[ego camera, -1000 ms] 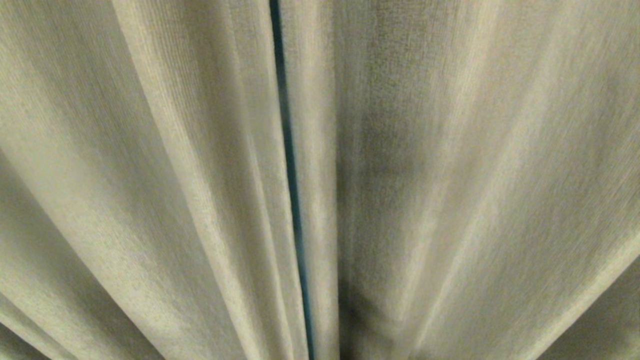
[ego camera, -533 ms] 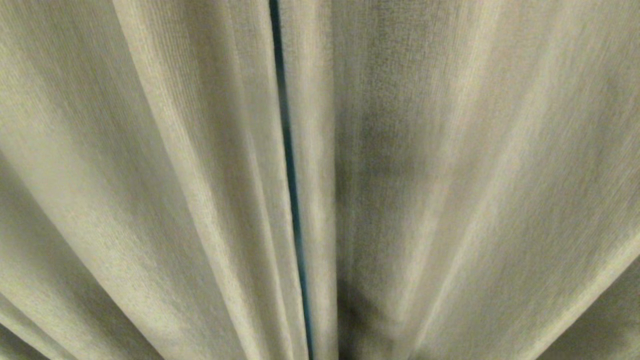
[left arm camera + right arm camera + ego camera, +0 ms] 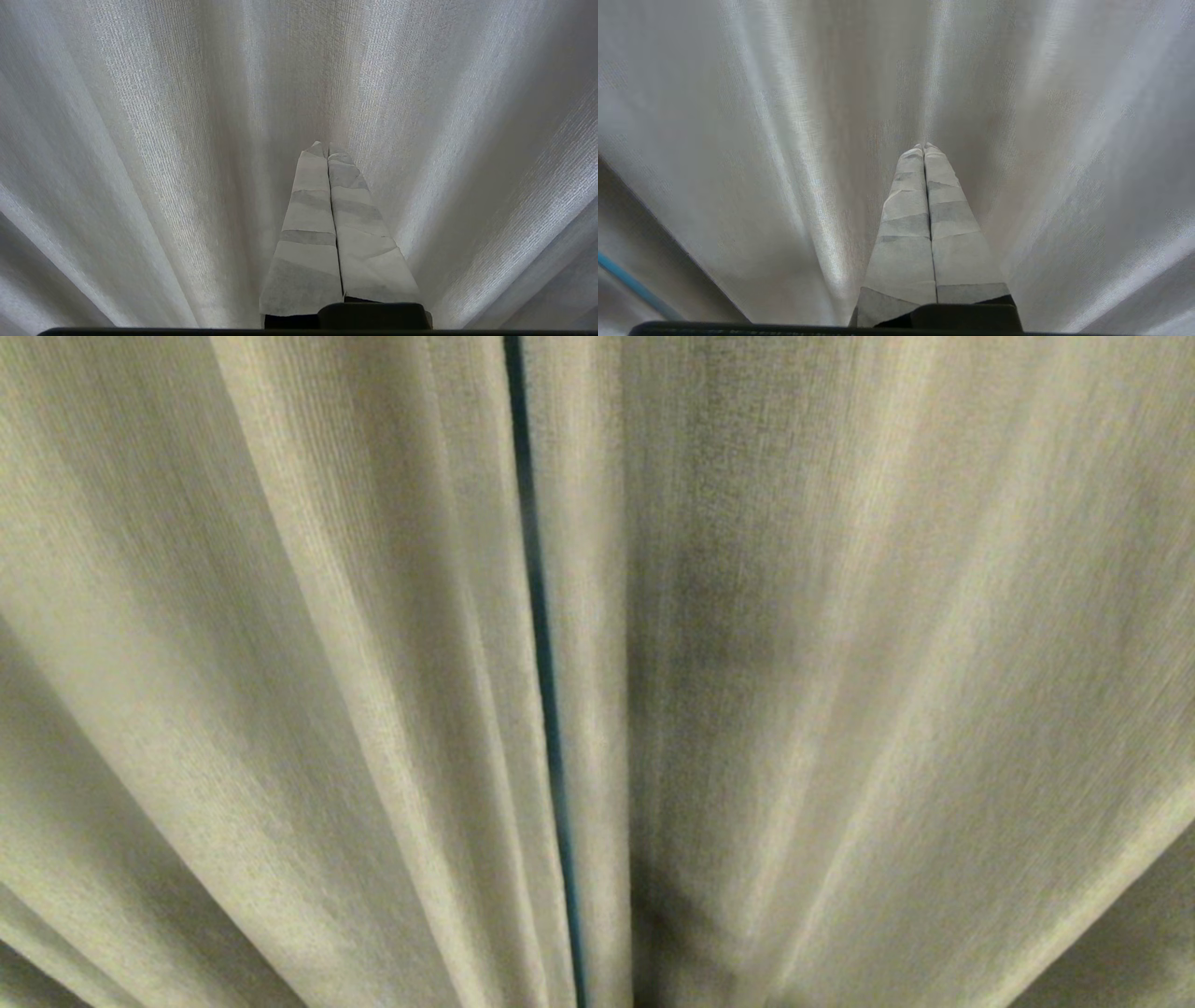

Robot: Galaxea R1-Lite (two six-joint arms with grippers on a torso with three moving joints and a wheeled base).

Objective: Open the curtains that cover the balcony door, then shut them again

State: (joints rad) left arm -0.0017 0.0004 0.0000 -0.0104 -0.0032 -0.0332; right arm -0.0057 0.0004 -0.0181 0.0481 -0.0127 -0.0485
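Note:
The beige woven curtains (image 3: 299, 691) fill the whole head view in deep vertical folds, with a thin dark slit (image 3: 546, 709) where the two panels meet. The balcony door is hidden behind them. Neither arm shows in the head view. In the left wrist view my left gripper (image 3: 327, 145) is shut, its tape-wrapped fingers pressed together and pointing at the curtain fabric (image 3: 163, 140) close in front. My right gripper (image 3: 924, 147) is shut the same way, its tips close to the curtain folds (image 3: 784, 140). Nothing is held in either.
A thin blue line (image 3: 635, 284) runs along the curtain edge at one corner of the right wrist view. Fabric fills every view; no floor, wall or frame shows.

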